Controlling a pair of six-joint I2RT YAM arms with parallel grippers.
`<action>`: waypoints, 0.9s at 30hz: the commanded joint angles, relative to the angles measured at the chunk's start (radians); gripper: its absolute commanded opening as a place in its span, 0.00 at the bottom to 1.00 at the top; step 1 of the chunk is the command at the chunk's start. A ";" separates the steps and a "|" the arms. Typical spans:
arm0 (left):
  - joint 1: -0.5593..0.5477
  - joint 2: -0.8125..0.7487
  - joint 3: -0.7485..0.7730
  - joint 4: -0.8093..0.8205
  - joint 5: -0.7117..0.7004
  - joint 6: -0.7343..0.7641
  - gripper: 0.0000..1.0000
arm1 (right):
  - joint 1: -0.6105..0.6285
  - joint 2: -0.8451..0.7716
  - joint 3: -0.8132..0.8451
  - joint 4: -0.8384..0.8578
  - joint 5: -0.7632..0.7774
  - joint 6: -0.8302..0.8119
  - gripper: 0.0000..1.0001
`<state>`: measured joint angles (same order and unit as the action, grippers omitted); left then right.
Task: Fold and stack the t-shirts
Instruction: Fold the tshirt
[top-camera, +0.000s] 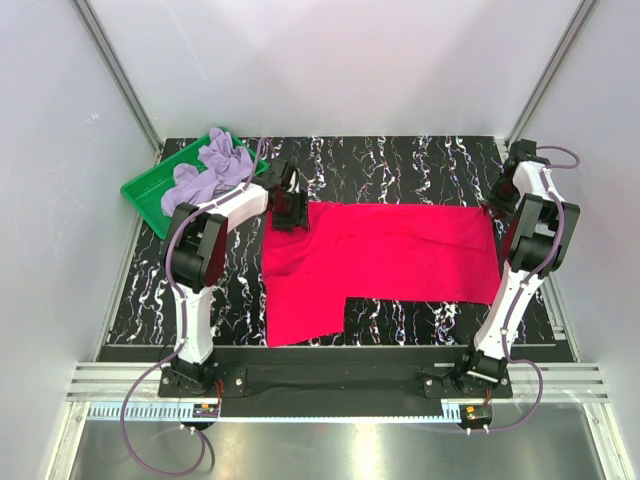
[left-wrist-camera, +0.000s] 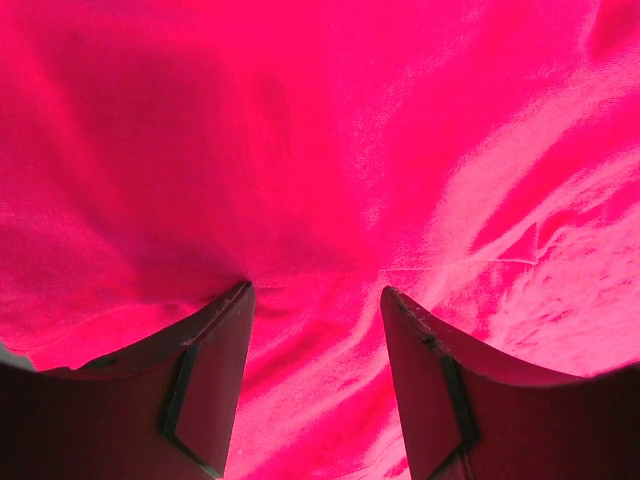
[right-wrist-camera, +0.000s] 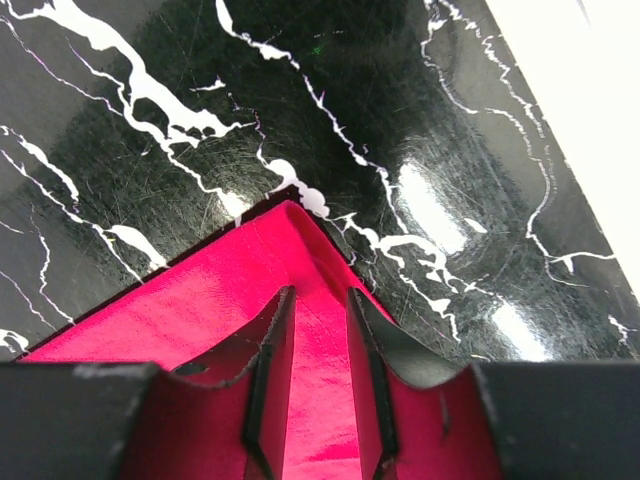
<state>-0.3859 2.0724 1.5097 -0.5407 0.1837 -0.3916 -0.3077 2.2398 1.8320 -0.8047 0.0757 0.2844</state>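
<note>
The black table (top-camera: 400, 165) with white veins fills the floor of the scene. Its near edge is in view between the arm bases.

The red shirt (top-camera: 390, 250) lies spread flat across the middle of the table, from left of centre to the right side. Its near edge is stepped: the left part reaches closer to the near edge, while the right part stops further back. No sleeves or neckline can be made out, so I cannot tell which way it lies.

The green tray (top-camera: 145, 190) sits tilted at the far left corner. The purple shirt (top-camera: 210, 170) is heaped in it, spilling over its far right rim and hiding most of the tray's inside.

The left gripper (top-camera: 288, 208) is down on the far left corner of the red shirt, and from above its dark body covers that corner. In the left wrist view red cloth fills everything. The fingers (left-wrist-camera: 215, 370) stand well apart with their tips against the fabric, unclosed.

The right gripper (right-wrist-camera: 320, 292) is at the far right corner of the red shirt, largely hidden by its own arm from above. In its wrist view the fingers (right-wrist-camera: 270, 380) leave a narrow gap with a strip of the corner between them. I cannot tell whether they pinch it.
</note>
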 joint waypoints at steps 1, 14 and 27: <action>0.005 0.005 0.001 0.015 0.008 0.014 0.59 | 0.004 0.003 0.026 0.019 -0.017 -0.005 0.34; 0.012 0.014 0.003 0.008 0.007 0.004 0.59 | 0.004 0.035 0.047 0.015 -0.001 -0.016 0.31; 0.016 0.020 0.004 0.005 0.008 0.005 0.59 | 0.004 0.061 0.085 0.009 0.009 -0.022 0.13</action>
<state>-0.3767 2.0731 1.5097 -0.5407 0.1837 -0.3927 -0.3077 2.2826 1.8648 -0.7986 0.0673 0.2752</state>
